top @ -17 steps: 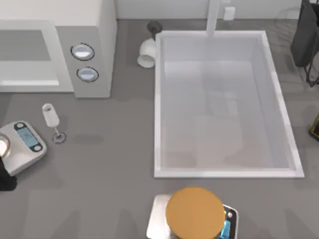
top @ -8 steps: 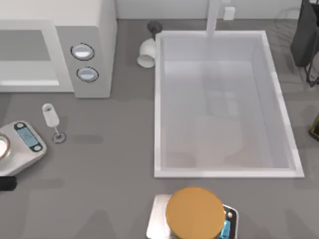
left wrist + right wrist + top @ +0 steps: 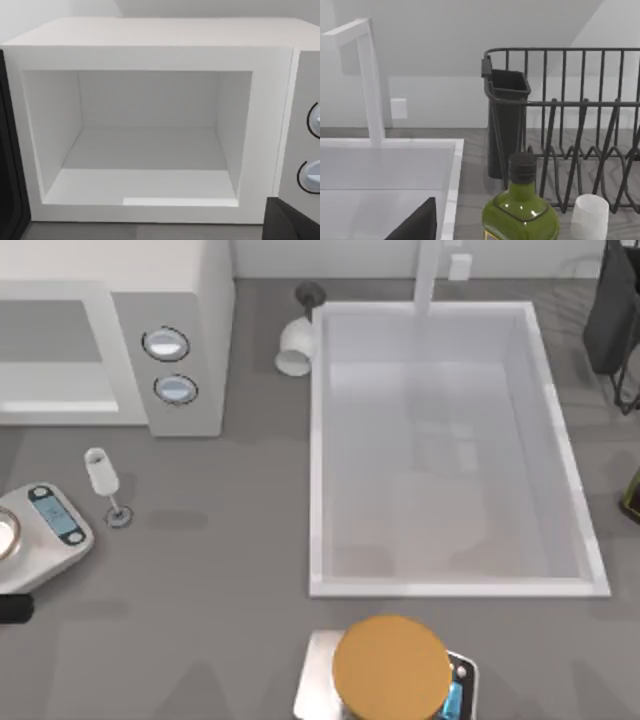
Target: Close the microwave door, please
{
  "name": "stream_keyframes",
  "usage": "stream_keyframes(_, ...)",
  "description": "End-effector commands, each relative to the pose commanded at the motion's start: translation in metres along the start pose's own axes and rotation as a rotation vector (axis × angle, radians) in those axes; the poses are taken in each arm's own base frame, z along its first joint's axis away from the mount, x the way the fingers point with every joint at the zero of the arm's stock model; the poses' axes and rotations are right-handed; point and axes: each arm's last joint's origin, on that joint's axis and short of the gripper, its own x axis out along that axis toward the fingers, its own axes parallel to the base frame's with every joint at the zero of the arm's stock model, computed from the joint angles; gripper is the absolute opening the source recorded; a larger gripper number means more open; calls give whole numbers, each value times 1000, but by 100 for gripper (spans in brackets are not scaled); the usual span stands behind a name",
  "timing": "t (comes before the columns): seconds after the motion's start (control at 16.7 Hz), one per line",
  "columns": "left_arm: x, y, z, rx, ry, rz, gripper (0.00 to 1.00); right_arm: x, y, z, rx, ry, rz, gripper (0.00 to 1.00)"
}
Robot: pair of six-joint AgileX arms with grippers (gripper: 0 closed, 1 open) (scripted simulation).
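Trouble comes if you swing blind: the microwave (image 3: 150, 125) gapes open at the table's far left, its door (image 3: 7, 165) at the cavity's side, and neither claw's opening can be told.

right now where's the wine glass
In the top view the wine glass stands upright at the table's left side, just in front of the microwave below its two dials, with the silver kitchen scale close on its left.

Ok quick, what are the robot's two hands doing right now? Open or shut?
Left gripper: at the table's left edge by the kitchen scale; cannot be told.
Right gripper: beside the sink; cannot be told.
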Motion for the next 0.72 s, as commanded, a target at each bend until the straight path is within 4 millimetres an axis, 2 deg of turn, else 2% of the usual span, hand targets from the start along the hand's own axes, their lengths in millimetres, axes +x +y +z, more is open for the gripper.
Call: stream_keyframes(0.72,18,-10,13,0,0,0,0,0,0,0,0,0,0,100)
